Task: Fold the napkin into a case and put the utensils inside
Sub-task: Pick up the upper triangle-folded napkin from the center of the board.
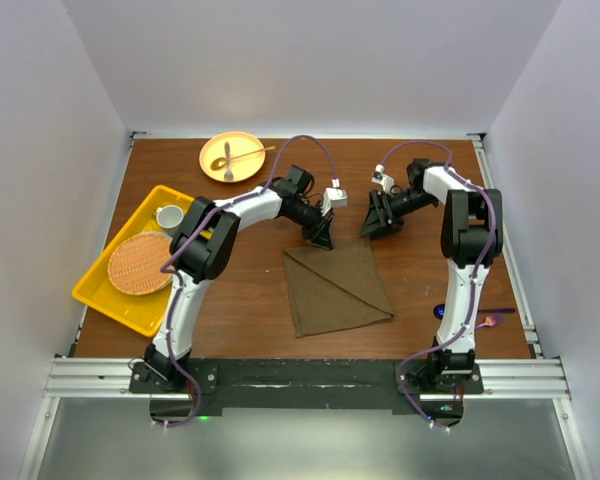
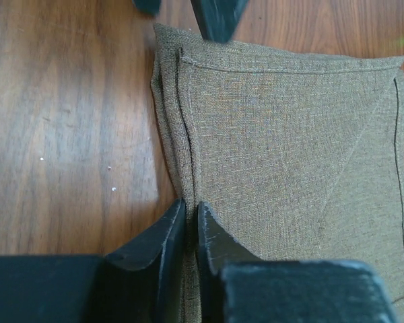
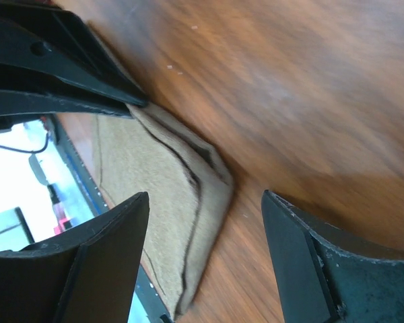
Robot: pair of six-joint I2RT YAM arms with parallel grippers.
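The olive-brown napkin (image 1: 338,287) lies folded into a rough square on the wooden table (image 1: 385,140), a diagonal crease across it. My left gripper (image 1: 320,238) is at the middle of its far edge. In the left wrist view that gripper (image 2: 190,212) is shut on the napkin's (image 2: 289,148) layered edge. My right gripper (image 1: 377,225) hangs open over the far right corner. In the right wrist view its jaws (image 3: 205,196) straddle the napkin's corner (image 3: 155,182) without touching. Pale utensils (image 1: 230,157) lie on the yellow plate (image 1: 212,168) at the back. A glossy blue piece (image 1: 439,311) peeks out beside the right arm.
A yellow tray (image 1: 105,300) at the left edge holds a round woven mat (image 1: 140,264) and a white cup (image 1: 169,216). A small purple item (image 1: 496,320) lies at the right edge. The right gripper's fingers (image 2: 219,17) show across the napkin in the left wrist view.
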